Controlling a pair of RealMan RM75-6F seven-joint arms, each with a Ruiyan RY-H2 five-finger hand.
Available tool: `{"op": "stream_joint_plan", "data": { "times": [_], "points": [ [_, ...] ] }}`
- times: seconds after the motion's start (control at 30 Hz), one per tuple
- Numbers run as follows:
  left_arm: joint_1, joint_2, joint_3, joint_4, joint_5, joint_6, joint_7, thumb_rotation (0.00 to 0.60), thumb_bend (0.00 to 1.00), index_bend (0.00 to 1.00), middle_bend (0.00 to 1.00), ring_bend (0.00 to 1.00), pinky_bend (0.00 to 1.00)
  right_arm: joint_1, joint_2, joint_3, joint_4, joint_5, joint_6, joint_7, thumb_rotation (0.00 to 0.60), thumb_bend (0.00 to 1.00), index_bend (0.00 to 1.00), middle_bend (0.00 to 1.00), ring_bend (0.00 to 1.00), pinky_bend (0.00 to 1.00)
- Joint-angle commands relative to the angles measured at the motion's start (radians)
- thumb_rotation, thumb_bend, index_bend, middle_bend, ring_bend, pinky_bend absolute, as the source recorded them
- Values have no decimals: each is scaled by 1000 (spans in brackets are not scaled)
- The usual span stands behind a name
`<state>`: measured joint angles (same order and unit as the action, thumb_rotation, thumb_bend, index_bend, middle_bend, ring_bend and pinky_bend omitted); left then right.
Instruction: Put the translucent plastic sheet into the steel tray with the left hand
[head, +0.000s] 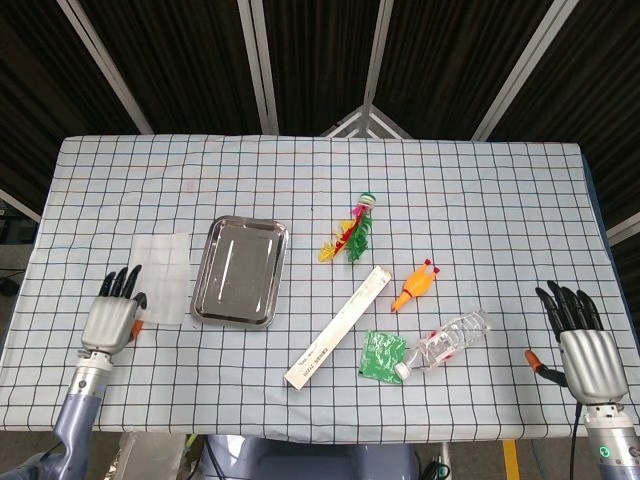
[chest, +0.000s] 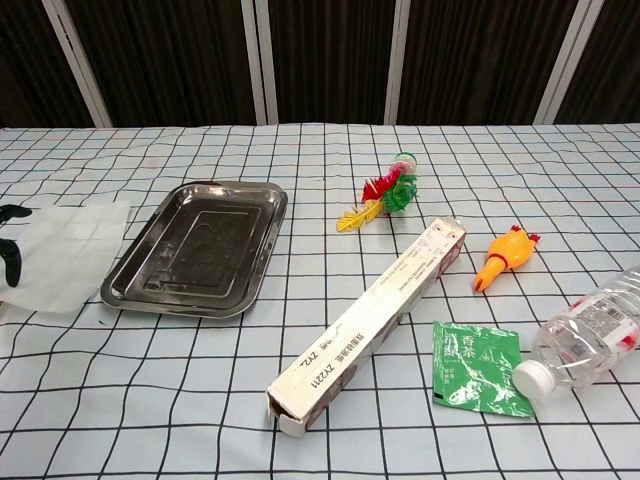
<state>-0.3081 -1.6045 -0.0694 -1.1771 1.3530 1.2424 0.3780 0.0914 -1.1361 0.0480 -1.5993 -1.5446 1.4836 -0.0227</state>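
Observation:
The translucent plastic sheet lies flat on the checked cloth, just left of the steel tray. The tray holds nothing. My left hand rests at the sheet's near left corner, fingers apart and holding nothing. Its dark fingertips show at the left border of the chest view, by the sheet's left edge. I cannot tell whether they touch the sheet. My right hand hovers open over the table's near right, far from both.
A long white carton lies diagonally right of the tray. Beyond it are a feathered toy, an orange rubber chicken, a green tea packet and a lying clear bottle.

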Motion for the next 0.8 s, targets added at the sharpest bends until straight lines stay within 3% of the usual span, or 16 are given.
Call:
{"op": "stream_joint_plan", "data": {
  "times": [0.03,0.37,0.57,0.8],
  "points": [
    [0,2,-1,1,-2,-1,-1,600,477,472,5,0,91,0,0,0,-1,0,-1,2,600,290,0,0,0,41],
    [-13,40,-19,-50,36,48,-11,600,489,478,9,0,92,-1,1,0,1,0,1,5,600,289,0,0,0,41],
    [-70,139,-109,-202,80,110,25,600,489,486,15,0,92,-1,1,-1,0,-3,1,5,600,289,0,0,0,41],
    [-158,208,-216,-308,53,80,98,600,489,578,45,0,92,-1,1,-2,-1,-8,5,9,600,289,0,0,0,41]
  ]
}}
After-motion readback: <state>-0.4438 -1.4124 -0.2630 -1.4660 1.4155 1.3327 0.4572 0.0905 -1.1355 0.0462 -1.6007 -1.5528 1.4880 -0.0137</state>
